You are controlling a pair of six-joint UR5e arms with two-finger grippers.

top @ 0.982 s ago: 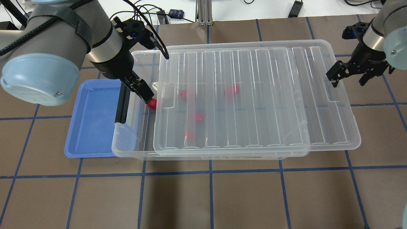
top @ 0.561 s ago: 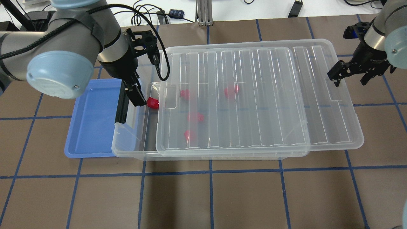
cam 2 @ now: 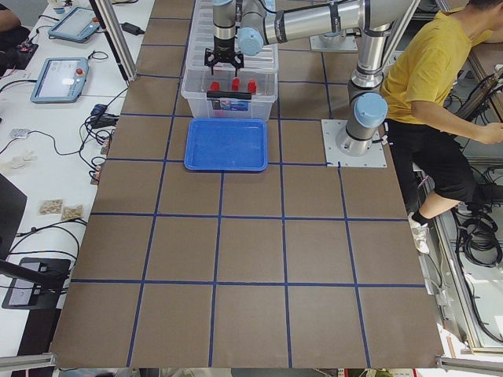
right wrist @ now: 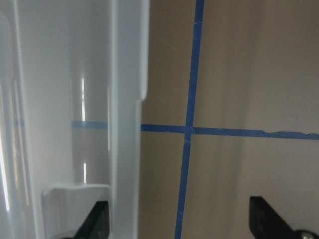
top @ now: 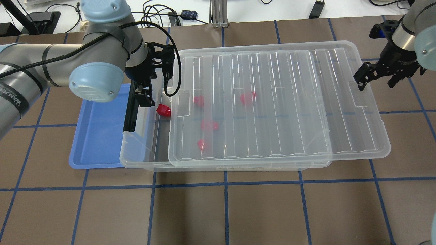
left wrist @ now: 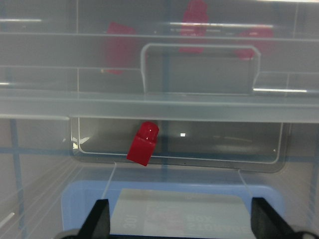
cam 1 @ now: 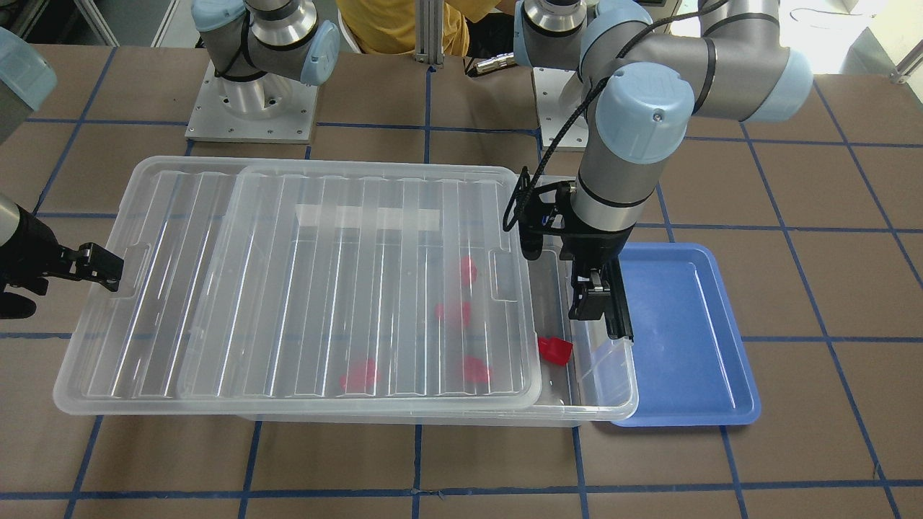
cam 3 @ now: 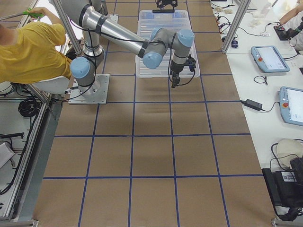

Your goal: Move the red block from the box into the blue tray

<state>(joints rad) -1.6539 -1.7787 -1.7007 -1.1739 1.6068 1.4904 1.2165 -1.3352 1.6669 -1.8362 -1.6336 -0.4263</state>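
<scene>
Hanging over the left end of the box (top: pixel 136 160), the left claw (top: pixel 144 101) is at the middle left of the overhead view, just above the black latch (top: pixel 130 114) on the box's short side. Its two fingers (left wrist: pixel 99 221) stand wide apart at the bottom corners of the left wrist view. Nothing is between them, so this claw holds nothing. The red block (top: pixel 163 110) is just to the right of that claw in the overhead view. It is inside the box, in the narrow strip that the lid (top: pixel 259 136) does not cover. In the left wrist view it shows a little left of the middle, tipped to one side, with its small nub pointing up the frame. It is close to the lid's left edge, but I cannot tell if it touches it. Four more red blocks (top: pixel 208 125) show as blurry red shapes under the see-through lid, near the middle of the overhead view. The lid lies pushed to the right, so it sticks out past the box's right end. The blue tray (top: pixel 98 136) lies on the table (top: pixel 238 211) at the left, just beside the box's latch end. The right claw (top: pixel 375 79) is at the upper right of the overhead view, by the lid's right edge. Its fingers (right wrist: pixel 264 219) are wide apart too. The lid's rim is between them, near one finger, and the claw is not squeezing anything.
</scene>
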